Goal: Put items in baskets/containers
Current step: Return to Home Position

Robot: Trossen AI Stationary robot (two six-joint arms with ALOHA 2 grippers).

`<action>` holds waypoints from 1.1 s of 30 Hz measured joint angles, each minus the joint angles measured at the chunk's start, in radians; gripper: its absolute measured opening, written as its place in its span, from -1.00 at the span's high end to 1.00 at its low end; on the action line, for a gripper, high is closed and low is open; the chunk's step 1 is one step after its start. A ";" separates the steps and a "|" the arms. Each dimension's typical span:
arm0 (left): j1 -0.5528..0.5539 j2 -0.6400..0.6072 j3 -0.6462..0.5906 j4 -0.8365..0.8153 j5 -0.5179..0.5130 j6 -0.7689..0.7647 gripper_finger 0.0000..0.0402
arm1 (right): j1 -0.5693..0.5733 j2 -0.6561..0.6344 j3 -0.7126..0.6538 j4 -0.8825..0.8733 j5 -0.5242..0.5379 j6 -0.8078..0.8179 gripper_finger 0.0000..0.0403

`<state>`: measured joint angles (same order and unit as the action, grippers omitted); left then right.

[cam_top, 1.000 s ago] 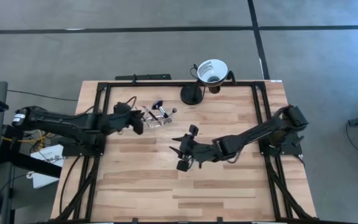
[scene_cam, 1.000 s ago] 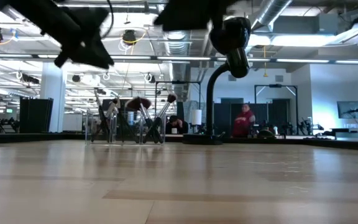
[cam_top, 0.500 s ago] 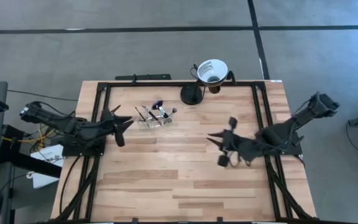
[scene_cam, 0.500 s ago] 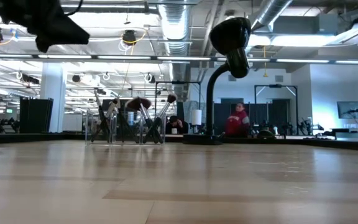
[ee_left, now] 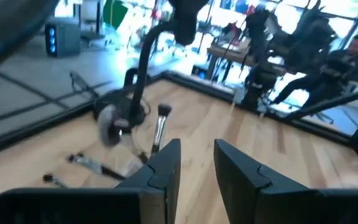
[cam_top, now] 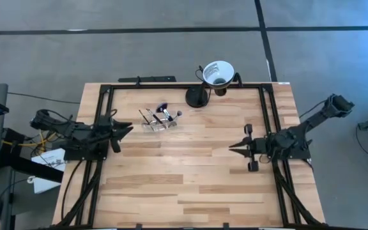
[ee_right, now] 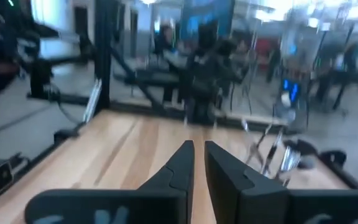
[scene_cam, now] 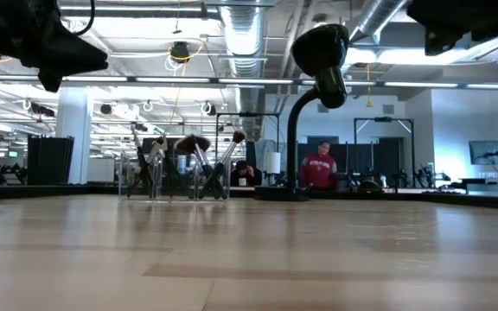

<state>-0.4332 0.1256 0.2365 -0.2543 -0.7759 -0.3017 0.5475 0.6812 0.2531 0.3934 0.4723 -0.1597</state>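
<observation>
The clear container (cam_top: 159, 119) stands on the table's far left part, holding several dark-handled makeup brushes (scene_cam: 180, 162) that lean in it with their bristle heads up. In the left wrist view the brushes (ee_left: 159, 124) show ahead of the fingers. My left gripper (cam_top: 128, 130) hangs open and empty by the table's left edge, pointing toward the container; its fingers stand apart (ee_left: 197, 158). My right gripper (cam_top: 232, 146) hovers near the table's right edge, its fingers almost together (ee_right: 198, 152) with nothing between them.
A black desk lamp with a white-lined shade (cam_top: 197, 97) rises at the far edge, right of the container. A black frame (cam_top: 268, 115) borders the tabletop. Bare wood lies between the two grippers. A person in red (scene_cam: 320, 168) is in the room behind.
Both arms have drawn back from the table's middle. My left gripper has pulled away from the container toward the left edge, and my right gripper has retreated toward the right edge. The container and brushes have stayed in place.
</observation>
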 joint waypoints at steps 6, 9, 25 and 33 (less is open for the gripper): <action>0.000 -0.086 -0.002 0.046 0.022 0.147 0.53 | -0.116 -0.174 -0.172 0.122 -0.029 -0.023 0.87; 0.000 -0.124 -0.001 0.049 0.075 0.187 0.53 | -0.173 -0.269 -0.222 0.124 -0.052 -0.006 0.87; 0.003 -0.125 -0.138 0.172 0.152 0.251 0.53 | -0.458 -0.566 -0.245 -0.208 -0.345 0.053 0.97; 0.003 -0.125 -0.200 0.239 0.185 0.249 0.53 | -0.484 -0.643 -0.246 -0.326 -0.346 0.048 0.97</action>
<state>-0.4301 0.0003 0.0364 -0.0154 -0.5904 -0.0529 0.0639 0.0384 0.0071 0.0671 0.1267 -0.1114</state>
